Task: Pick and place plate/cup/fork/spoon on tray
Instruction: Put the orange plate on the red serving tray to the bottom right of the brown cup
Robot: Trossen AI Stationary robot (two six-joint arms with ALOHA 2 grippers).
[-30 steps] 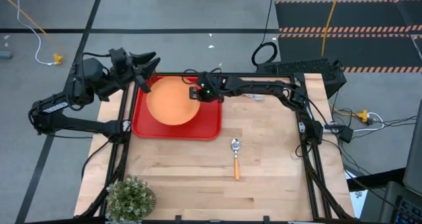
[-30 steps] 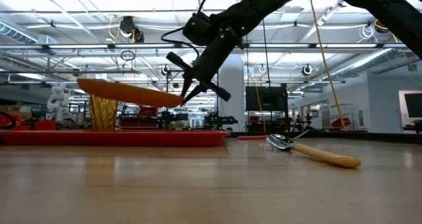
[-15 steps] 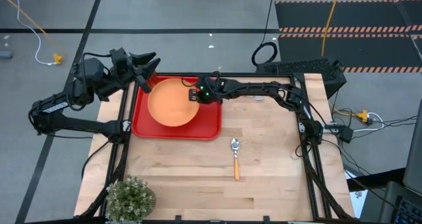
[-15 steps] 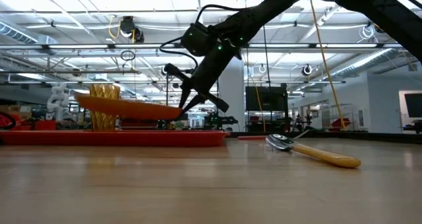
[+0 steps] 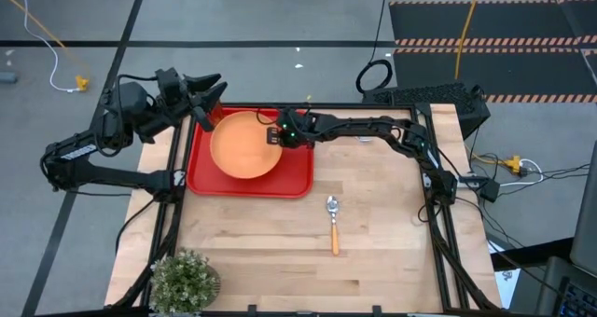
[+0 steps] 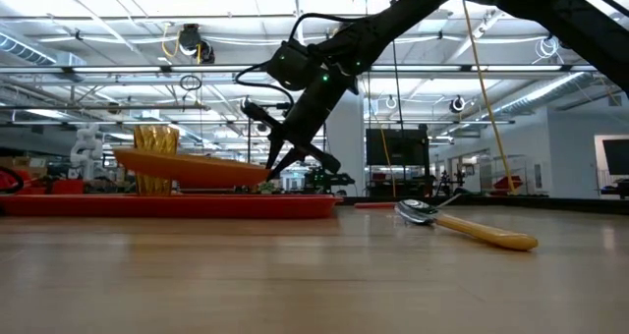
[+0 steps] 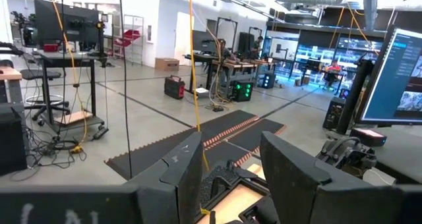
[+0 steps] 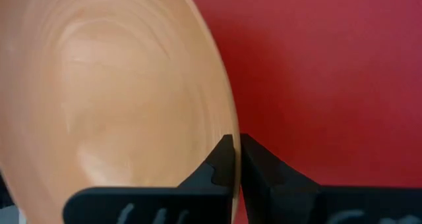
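Plate held over the tray by its rim.
The left tool waited off the tabletop's far-left corner, its fingers apart and empty. The plate sat low over the tray, near the cup, its right rim pinched by the right tool; it looked light, stiff and slick, best taken at the thin edge. The spoon lay well apart on the wood.

2 dark, slim jointed arms with black cables, green light on the right wrist
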